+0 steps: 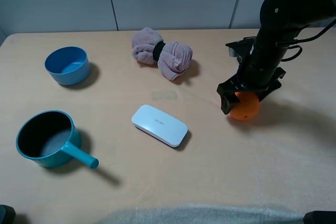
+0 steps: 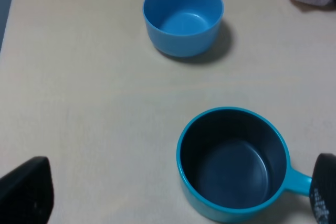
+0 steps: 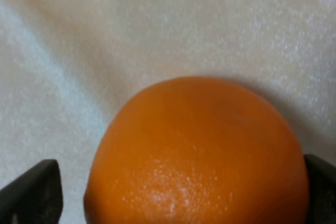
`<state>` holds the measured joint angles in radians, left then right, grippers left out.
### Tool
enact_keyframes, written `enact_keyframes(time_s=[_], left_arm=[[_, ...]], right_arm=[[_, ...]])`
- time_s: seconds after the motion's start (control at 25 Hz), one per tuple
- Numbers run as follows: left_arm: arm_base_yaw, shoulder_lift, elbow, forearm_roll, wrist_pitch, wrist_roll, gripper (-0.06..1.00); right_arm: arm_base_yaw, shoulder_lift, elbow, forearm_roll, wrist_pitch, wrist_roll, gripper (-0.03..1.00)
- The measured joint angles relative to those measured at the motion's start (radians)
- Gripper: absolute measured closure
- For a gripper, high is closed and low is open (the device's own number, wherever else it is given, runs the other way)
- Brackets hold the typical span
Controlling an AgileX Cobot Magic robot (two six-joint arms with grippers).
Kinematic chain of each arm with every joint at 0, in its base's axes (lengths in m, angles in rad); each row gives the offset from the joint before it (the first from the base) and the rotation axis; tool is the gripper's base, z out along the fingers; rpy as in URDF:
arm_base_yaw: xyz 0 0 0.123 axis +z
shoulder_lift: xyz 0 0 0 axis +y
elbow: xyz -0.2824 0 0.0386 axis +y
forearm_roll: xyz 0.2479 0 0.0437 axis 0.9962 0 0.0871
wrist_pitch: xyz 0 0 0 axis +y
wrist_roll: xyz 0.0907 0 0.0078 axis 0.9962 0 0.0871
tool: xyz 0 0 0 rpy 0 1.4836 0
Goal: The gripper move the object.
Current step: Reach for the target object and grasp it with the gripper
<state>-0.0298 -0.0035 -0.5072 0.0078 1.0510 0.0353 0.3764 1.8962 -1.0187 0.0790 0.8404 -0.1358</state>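
The orange lies on the beige table at the right. My right gripper is lowered over it, with a black finger on each side. In the right wrist view the orange fills the space between the fingers. One finger stands a little apart from it and the other is at its skin. The right gripper looks open around the fruit. My left gripper is open and empty, held up in front of the teal pot.
A blue bowl is at the far left and a teal saucepan with its handle is at the front left. A white flat case lies mid-table. A pink rolled towel lies at the back.
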Motion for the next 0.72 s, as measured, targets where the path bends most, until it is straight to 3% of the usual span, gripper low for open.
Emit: enact_keyframes(time_s=[0.72], left_arm=[[0.000, 0.000, 0.000, 0.000, 0.000, 0.000, -0.05]], right_arm=[[0.000, 0.031, 0.000, 0.000, 0.004, 0.000, 0.28]])
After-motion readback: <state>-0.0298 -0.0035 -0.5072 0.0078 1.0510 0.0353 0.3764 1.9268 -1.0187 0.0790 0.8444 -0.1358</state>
